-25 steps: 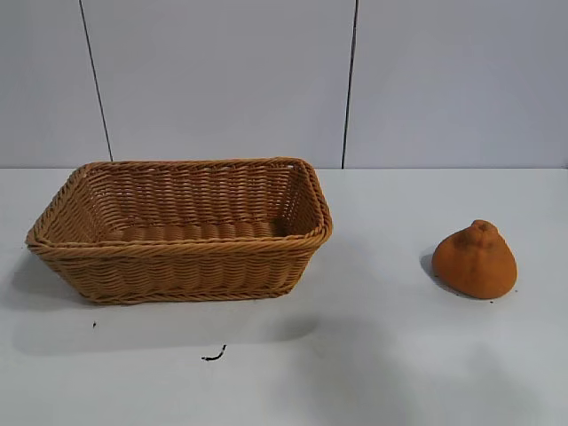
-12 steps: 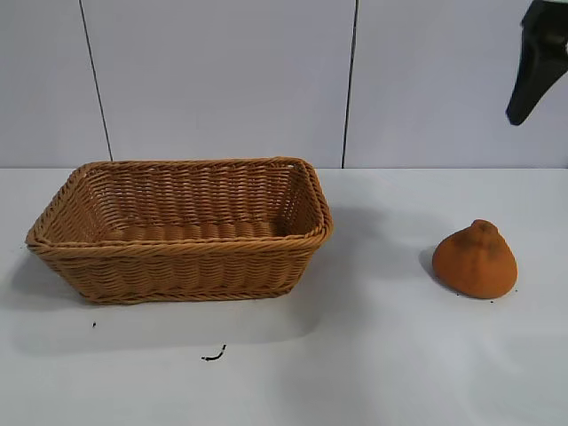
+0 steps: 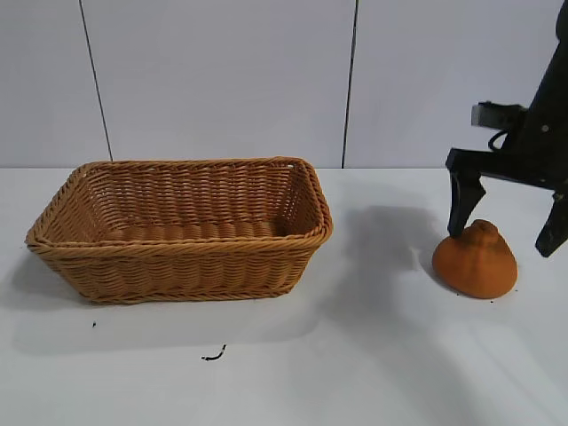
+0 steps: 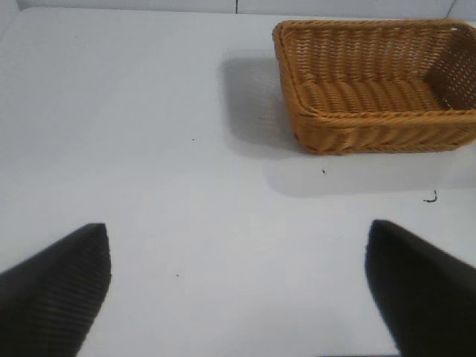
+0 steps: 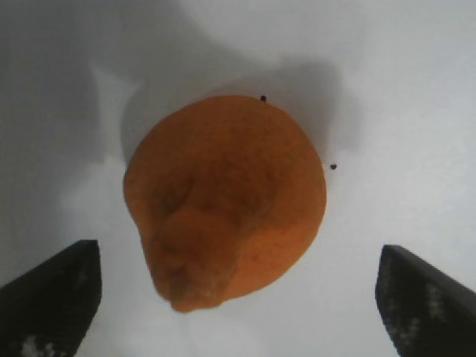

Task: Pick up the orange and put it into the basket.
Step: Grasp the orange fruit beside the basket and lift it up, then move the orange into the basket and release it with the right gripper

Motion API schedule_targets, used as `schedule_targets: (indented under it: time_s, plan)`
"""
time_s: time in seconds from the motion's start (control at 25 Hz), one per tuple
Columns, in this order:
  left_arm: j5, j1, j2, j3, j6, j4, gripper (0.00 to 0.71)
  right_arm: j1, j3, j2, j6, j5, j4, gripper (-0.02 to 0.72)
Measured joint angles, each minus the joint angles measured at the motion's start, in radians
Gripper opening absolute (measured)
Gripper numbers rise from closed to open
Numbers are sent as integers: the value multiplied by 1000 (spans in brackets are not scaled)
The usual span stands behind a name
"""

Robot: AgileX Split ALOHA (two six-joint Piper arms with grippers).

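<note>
The orange (image 3: 476,260), dull and pear-like with a knobby neck on top, sits on the white table at the right. It fills the middle of the right wrist view (image 5: 223,201). My right gripper (image 3: 506,235) is open and hangs just above and behind the orange, one finger on each side of it, not touching. The woven wicker basket (image 3: 182,244) stands empty at the left and shows far off in the left wrist view (image 4: 312,111). My left gripper (image 4: 238,290) is open over bare table, away from the basket.
A small dark scrap (image 3: 213,356) lies on the table in front of the basket. Two tiny dark specks (image 5: 332,166) lie beside the orange. A grey panelled wall stands behind the table.
My right arm has come down from the upper right corner to just above the orange. The orange and the basket have not moved.
</note>
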Motion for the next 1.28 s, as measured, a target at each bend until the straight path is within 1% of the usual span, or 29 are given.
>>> schedule_targets:
  time_s: [0.04, 0.08, 0.12, 0.32, 0.36, 0.4, 0.48, 0.52, 0.76, 0.88, 1.0, 1.16, 1.28]
  plan:
    - [0, 0, 0, 0, 0, 0, 666, 0, 0, 0, 0, -13, 1, 650]
    - [0, 0, 0, 0, 0, 0, 666, 0, 0, 0, 0, -13, 1, 650]
    - [0, 0, 0, 0, 0, 0, 666, 0, 0, 0, 0, -18, 1, 619]
    - [0, 0, 0, 0, 0, 0, 666, 0, 0, 0, 7, -15, 3, 407]
    - [0, 0, 0, 0, 0, 0, 666, 0, 0, 0, 8, 1, 3, 288]
    - [0, 0, 0, 0, 0, 0, 666, 0, -1, 0, 8, 13, 3, 206]
    - [0, 0, 0, 0, 0, 0, 666, 0, -12, 0, 8, 39, 3, 53]
    - [0, 0, 0, 0, 0, 0, 666, 0, -24, -1, 7, 53, 6, 19]
    - [0, 0, 0, 0, 0, 0, 666, 16, -177, -17, 0, 177, -2, 19]
    - [0, 0, 0, 0, 0, 0, 666, 62, -324, -40, 0, 235, -1, 19]
    - [0, 0, 0, 0, 0, 0, 666, 131, -456, -48, 17, 271, -1, 19]
    - [0, 0, 0, 0, 0, 0, 666, 238, -574, -48, 55, 271, -1, 19]
    - [0, 0, 0, 0, 0, 0, 666, 330, -612, -48, 76, 234, -3, 19]
